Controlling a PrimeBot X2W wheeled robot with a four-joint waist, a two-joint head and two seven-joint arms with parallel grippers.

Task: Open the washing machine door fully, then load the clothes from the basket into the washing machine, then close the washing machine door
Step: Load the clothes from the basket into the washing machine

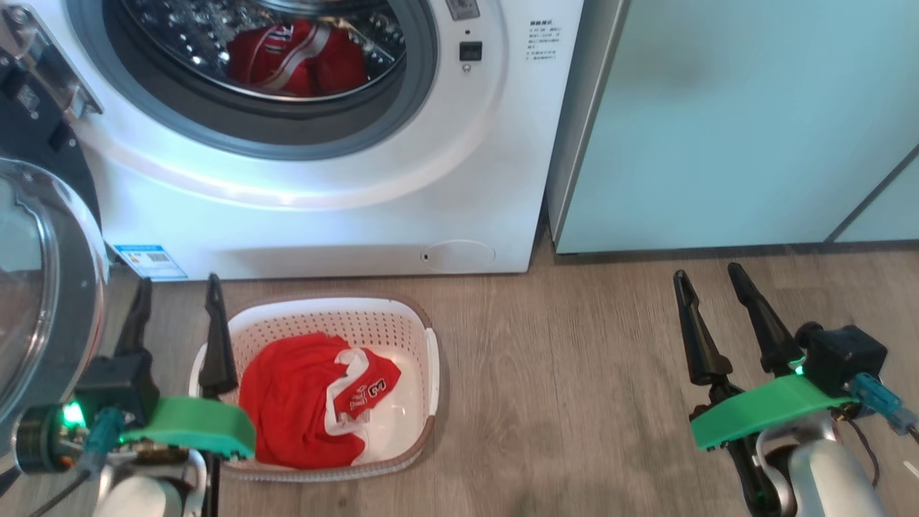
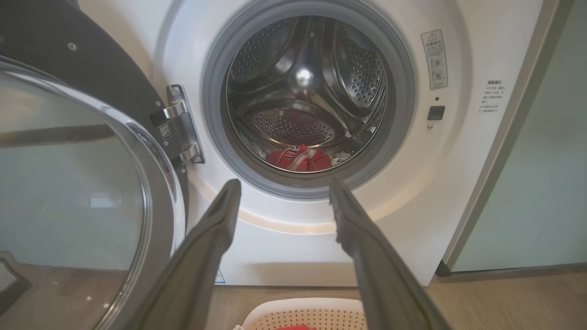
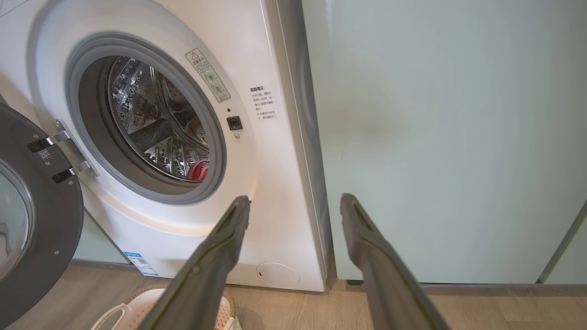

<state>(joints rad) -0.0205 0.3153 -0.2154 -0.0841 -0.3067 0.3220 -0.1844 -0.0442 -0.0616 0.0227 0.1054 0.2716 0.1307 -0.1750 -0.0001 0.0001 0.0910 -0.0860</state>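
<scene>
Wood-look floor [image 1: 560, 373] runs along the front of the washing machine [image 1: 323, 230], which stands close against a pale mint cabinet [image 1: 718, 122]. At the far left the door [image 1: 43, 287] is swung wide on its metal hinge [image 2: 181, 123], its clear glass bowl bulging outward. Just beside the door the left gripper [image 1: 178, 280] hangs above the floor, its two dark fingers apart with nothing between them; in the head view its inner finger crosses the basket's left rim. The basket [image 1: 431, 359] sits on the floor near the machine's front, below the open drum [image 2: 305, 87]. Red clothes [image 1: 294, 402] with white trim and lettering lie crumpled in its left half (a white number shows on one fold). Another red garment [image 1: 301, 61] lies at the bottom of the drum. A blue sticker [image 1: 151, 262] and a round flap [image 1: 459, 255] mark the machine's lower front. Well to the right, the right gripper [image 1: 707, 271] hangs over bare floor before the cabinet, fingers spread and empty.
</scene>
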